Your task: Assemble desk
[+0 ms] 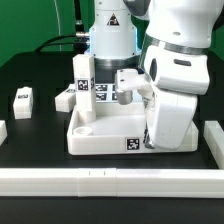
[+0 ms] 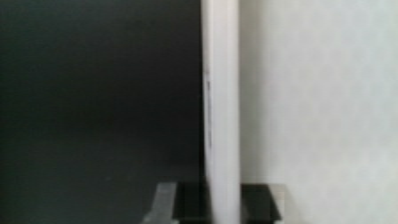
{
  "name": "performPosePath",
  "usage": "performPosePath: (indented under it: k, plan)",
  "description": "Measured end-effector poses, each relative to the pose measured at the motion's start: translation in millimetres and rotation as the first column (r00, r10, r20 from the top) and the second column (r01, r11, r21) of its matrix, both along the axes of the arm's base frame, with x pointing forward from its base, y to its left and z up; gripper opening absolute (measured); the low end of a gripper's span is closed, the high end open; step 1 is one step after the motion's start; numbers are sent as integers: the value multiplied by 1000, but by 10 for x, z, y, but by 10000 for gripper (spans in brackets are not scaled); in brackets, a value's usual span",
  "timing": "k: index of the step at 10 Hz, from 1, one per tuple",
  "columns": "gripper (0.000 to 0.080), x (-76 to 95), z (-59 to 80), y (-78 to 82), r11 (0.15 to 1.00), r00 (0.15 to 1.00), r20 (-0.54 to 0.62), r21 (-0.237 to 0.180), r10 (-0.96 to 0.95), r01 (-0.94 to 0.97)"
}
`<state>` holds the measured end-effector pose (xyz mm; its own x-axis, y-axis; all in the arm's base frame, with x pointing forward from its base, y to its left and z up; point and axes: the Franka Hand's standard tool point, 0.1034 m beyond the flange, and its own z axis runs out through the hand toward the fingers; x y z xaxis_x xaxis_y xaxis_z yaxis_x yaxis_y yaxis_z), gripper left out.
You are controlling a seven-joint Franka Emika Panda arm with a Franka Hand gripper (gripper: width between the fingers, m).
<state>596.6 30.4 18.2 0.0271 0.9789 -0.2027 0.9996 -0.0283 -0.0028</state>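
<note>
In the exterior view, the wide square white plastic tray-like desk top (image 1: pixel 100 148) sits mid-table on the black surface, with the long low white rail (image 1: pixel 110 180) at six o'clock from it. My gripper (image 1: pixel 124 96) comes down at the tray's six o'clock edge, with my bulky white arm (image 1: pixel 175 90) filling the three o'clock side. A rectangular white post leg with black-and-white tags (image 1: pixel 83 75) stands upright at the tray's ten o'clock corner. Two more tagged legs lie loose out at nine o'clock, one near the tray (image 1: pixel 65 98) and one well apart (image 1: pixel 22 97). In the wrist view, a thin white wall – the tray's rim (image 2: pixel 222 100), as I read it – runs straight out from between my dark fingers (image 2: pixel 178 203). White plastic lies on one side of it and black table on the other. My gripper (image 2: pixel 221 203) is pinched together on that rim, and the desk top rests on the table. What matters for the next move, I judge, is the rim's long axis. It runs from nine to three across the exterior view and my fingers straddle it crosswise, so any pull or turn shifts the whole tray.
</note>
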Motion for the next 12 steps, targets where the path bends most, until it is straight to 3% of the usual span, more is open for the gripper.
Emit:
performPosePath:
  k: [5,11,12]
  plan:
    - [63,530,112,107,1000,1000,20,-12,13,-12]
    - [63,723,252,131,1000,999,53,-12,-6,7]
    - [299,730,268,125,1000,998,55,-12,-8,8]
